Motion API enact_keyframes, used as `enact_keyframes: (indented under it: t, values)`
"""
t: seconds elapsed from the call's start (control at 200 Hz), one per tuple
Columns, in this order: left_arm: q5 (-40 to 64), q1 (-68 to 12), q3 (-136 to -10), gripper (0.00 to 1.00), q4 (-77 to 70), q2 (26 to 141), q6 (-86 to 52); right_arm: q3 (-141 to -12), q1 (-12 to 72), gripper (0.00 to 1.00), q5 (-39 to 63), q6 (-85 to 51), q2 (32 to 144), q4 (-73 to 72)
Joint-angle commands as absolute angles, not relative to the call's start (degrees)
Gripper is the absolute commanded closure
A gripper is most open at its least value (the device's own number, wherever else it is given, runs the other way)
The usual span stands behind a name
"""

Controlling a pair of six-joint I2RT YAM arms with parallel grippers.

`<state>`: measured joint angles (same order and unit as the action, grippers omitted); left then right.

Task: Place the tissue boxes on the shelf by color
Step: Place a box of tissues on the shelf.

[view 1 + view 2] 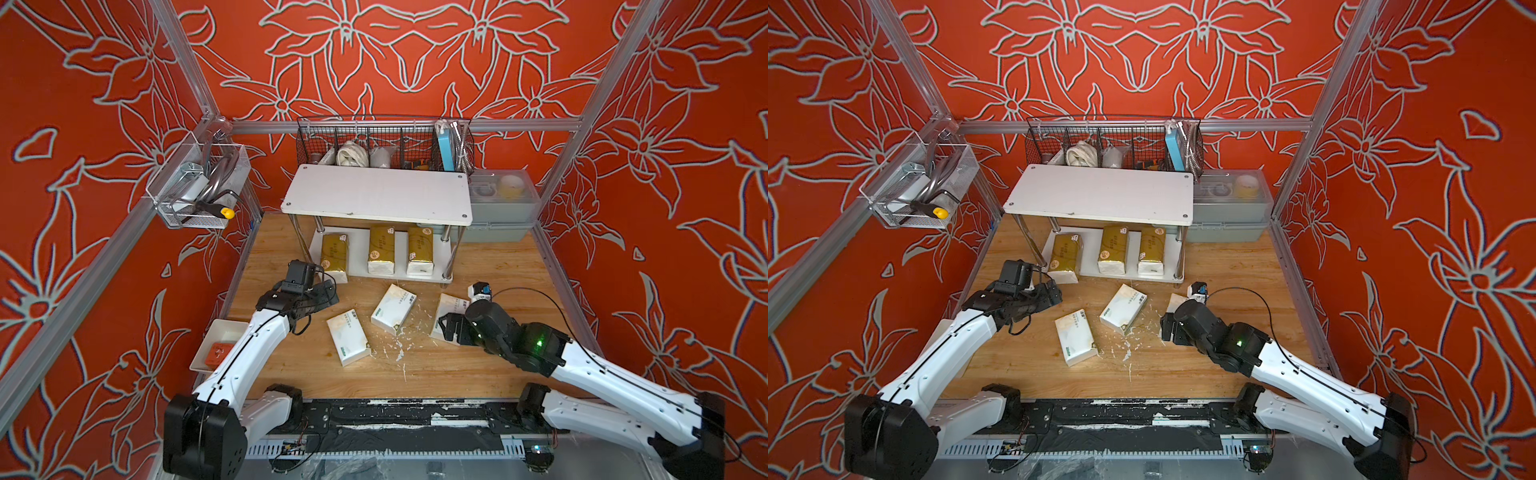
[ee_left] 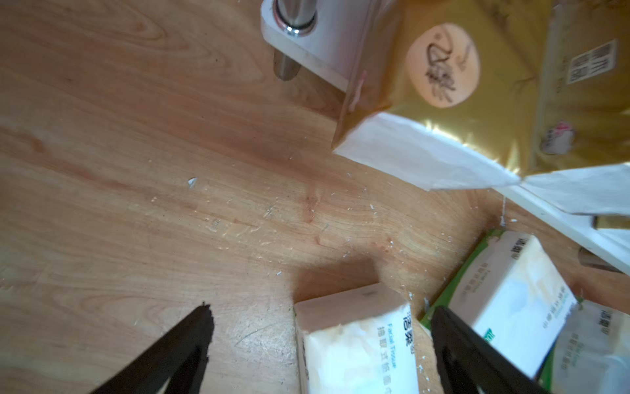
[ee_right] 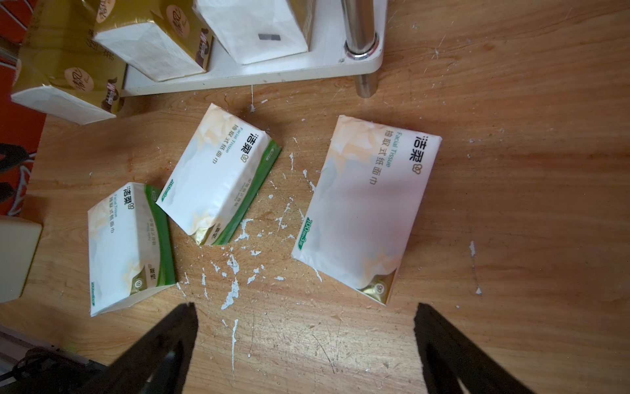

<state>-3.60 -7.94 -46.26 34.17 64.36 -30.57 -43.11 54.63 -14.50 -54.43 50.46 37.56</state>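
White pack ahead of my right jaws, both jaws wide and empty.
The right-hand white tissue pack [image 3: 364,204] lay flat on the bench [image 3: 511,238], just ahead of my right jaws. Its long axis ran away from them toward the shelf [image 3: 272,73], slightly skewed. My right arm was nearer. My left jaws sat by the left white pack [image 1: 348,338]. The gold packs [image 1: 381,248] sat on the lower board.
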Motion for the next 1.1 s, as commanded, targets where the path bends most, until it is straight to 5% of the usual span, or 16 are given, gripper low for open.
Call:
enact_keyframes:
  t: [0.0,1.096]
  values:
    - [-5.0,-8.2,-46.7,0.01,31.3,67.6,-32.0,-45.3,54.2,0.01,-16.1,-53.3,49.9,39.2]
    - [-12.3,-6.1,-60.5,0.01,25.9,86.6,-26.7,-44.2,54.1,0.01,-17.7,-54.5,46.1,42.5]
